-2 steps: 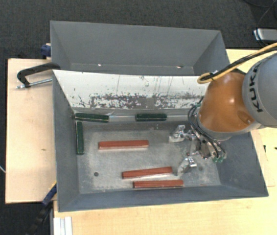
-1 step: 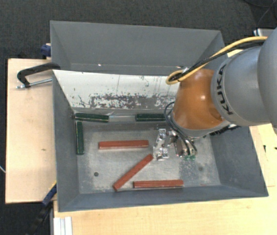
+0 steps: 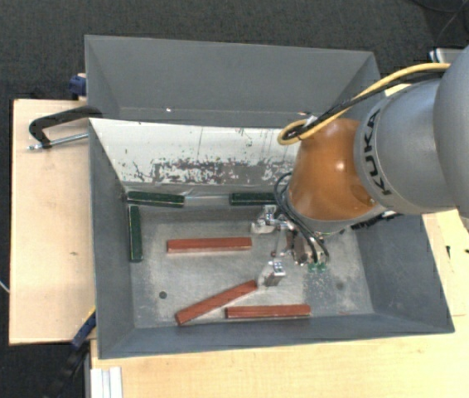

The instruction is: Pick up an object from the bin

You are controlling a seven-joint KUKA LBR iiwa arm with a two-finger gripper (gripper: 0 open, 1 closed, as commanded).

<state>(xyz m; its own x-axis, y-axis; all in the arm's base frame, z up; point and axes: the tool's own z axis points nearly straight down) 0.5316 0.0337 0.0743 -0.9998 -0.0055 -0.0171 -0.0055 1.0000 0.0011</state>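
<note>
My gripper [image 3: 289, 265] hung by the slanted red bar [image 3: 218, 302], nothing yet lifted; whether my jaws were apart, I could not tell.

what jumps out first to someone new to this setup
The big grey arm with its orange cover reaches in from the right, its gripper low over the bin floor. Three red-brown bars lie there, the slanted one ending right by the gripper; three dark green bars sit toward the back left.
</note>
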